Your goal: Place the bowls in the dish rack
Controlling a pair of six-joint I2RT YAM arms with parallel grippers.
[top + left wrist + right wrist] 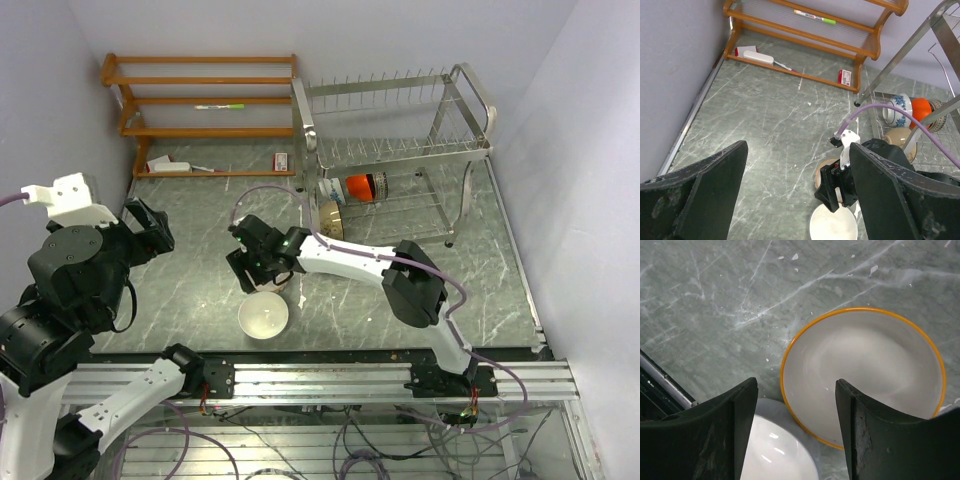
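Observation:
My right gripper is open, low over the table, its jaws astride the near rim of a cream-tan bowl with an orange rim. That bowl is mostly hidden under the gripper from above and shows partly in the left wrist view. A white bowl sits just in front of it, touching or nearly so. The silver dish rack stands at the back right. Its lower tier holds a blue-and-white bowl, a red-orange bowl and an olive-tan bowl. My left gripper is open and empty, raised at the left.
An orange wooden shelf stands at the back left with a marker pen, a white object and a small red box. Walls close in on the left, back and right.

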